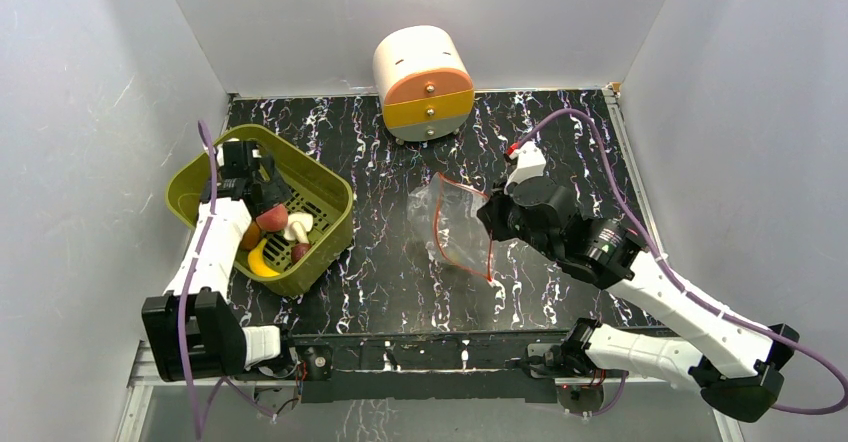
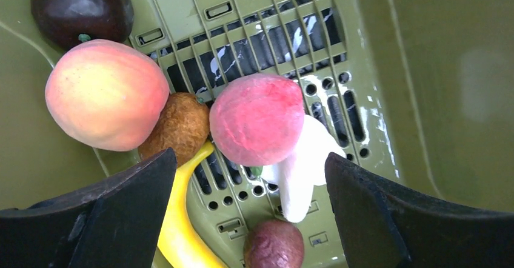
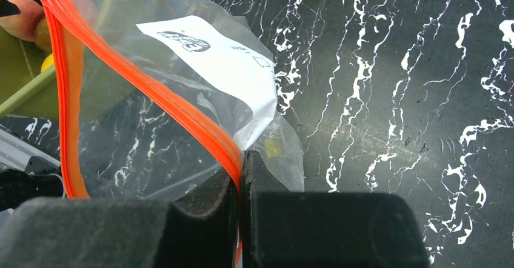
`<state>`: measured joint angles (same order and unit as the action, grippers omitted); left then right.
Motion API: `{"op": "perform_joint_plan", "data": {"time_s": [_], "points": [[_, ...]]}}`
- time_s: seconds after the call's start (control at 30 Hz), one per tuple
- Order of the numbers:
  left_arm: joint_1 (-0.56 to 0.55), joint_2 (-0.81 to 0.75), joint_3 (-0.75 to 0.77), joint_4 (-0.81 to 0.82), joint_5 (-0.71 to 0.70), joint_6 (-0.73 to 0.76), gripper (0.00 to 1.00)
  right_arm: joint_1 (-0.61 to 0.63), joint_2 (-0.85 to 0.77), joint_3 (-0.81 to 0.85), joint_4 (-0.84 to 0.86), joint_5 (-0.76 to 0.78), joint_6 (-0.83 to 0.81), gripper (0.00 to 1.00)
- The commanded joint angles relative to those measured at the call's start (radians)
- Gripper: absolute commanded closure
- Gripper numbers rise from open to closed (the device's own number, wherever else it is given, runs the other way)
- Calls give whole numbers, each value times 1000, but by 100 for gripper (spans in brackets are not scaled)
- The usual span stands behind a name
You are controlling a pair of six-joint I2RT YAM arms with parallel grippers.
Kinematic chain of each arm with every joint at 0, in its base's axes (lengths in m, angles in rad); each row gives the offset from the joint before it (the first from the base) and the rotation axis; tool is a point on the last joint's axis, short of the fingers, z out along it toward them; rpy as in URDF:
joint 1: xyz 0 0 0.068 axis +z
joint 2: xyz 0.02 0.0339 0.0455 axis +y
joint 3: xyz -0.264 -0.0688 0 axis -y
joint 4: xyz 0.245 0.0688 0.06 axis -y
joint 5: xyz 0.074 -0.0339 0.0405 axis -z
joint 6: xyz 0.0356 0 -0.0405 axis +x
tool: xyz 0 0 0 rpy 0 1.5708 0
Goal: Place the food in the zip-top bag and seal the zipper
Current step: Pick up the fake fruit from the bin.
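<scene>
The toy food lies in the olive-green basket (image 1: pixel 320 177). In the left wrist view I see a pink-red round fruit (image 2: pixel 256 119), a peach (image 2: pixel 106 95), a brown fruit (image 2: pixel 180 124), a yellow banana (image 2: pixel 180 231), a white piece (image 2: pixel 306 171) and dark purple balls (image 2: pixel 274 245). My left gripper (image 2: pixel 248 210) is open above them, inside the basket (image 2: pixel 424 68). My right gripper (image 3: pixel 240 177) is shut on the orange zipper (image 3: pixel 182 113) of the clear zip-top bag (image 3: pixel 151 98), holding it up off the table (image 1: pixel 462 227).
A white and orange drawer unit (image 1: pixel 423 84) stands at the back of the black marbled table (image 1: pixel 400 282). White walls close in the left, right and back sides.
</scene>
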<state>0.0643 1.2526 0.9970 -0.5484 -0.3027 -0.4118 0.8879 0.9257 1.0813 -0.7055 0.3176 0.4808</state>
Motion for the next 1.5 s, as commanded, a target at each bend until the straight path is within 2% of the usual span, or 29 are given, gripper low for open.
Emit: {"op": "perform_joint_plan", "data": {"time_s": [0.0,0.2,0.43,0.57,0.73,0.8,1.2,1.47], "points": [[34,31,-26,60,63,45,8,-3,-6,-9,58,-4,13,100],[54,109,-43,107,174,85,10,-4,8,6,47,-1,8,100],[56,184,-29,103,189,103,12,-3,5,-1,47,-2,31,100],[55,177,-35,104,190,106,23,-3,2,-2,41,0,33,100],[55,156,-37,94,183,107,43,-3,-4,3,29,12,37,100],[56,147,-36,87,175,104,47,-3,-4,3,29,13,40,100],[55,40,1,4,199,99,54,-3,14,17,7,46,80,100],[55,-53,74,-54,289,104,56,-3,52,75,-27,136,76,100]]}}
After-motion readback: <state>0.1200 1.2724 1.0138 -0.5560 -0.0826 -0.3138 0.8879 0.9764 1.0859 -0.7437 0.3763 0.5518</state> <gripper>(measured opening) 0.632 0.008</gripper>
